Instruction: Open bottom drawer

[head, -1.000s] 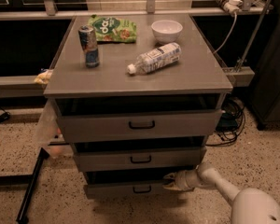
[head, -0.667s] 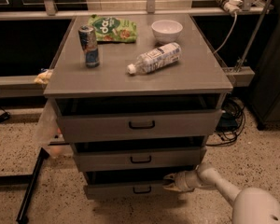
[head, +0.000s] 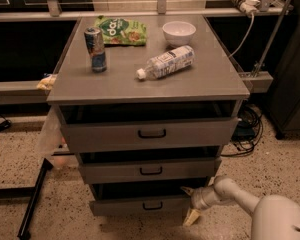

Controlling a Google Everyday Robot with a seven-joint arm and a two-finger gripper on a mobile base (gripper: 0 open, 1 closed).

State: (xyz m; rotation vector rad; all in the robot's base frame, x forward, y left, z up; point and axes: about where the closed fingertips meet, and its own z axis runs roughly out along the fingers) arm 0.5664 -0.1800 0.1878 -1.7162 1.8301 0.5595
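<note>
While the grey cabinet (head: 115, 84) and everything on its top lie just as they did a second ago, the bottom drawer (head: 120, 206) seems to sit a shade lower in view, as if its front has been nudged outward. I judge the pull barely begun, with most of the travel left.

From the left, a tall metal can (head: 95, 49) stands upright at nine o'clock on the matte top. A crinkled green snack bag (head: 121, 30) lies flat at eleven. A clear plastic bottle (head: 166, 62) with a white cap lies on its side near the centre, and a smooth white bowl (head: 179, 32) sits at one o'clock.

Below, three flat grey fronts step down in size, each with a thin black loop handle. The bottom drawer is the narrowest, at six o'clock of the cabinet, with a dark gap above it.

At that drawer's three o'clock end is the gripper (head: 189, 204), on a pale rounded arm (head: 240, 196) reaching in from five o'clock. Its fingers are spread, one high and one low, and it is not on the handle (head: 152, 205).
</note>
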